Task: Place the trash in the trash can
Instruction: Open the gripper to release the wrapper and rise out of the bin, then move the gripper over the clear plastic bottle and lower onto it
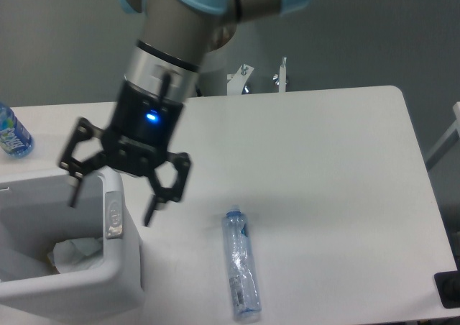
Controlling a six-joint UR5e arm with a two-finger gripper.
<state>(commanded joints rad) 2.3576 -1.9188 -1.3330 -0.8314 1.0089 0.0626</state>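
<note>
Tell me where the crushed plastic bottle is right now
The crushed plastic bottle lies on the white table, low in the camera view near the front edge, right of the trash can and of the open gripper.

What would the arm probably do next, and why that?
Probably swing toward the crushed bottle and come down over it. The gripper hangs open and empty above the trash can rim, the paper wad already lies inside, and the bottle lies alone on the table.

The crushed bottle [241, 264] lies alone on the table [323, 167], open from all sides. The trash can [108, 282] wall stands near its left.
</note>
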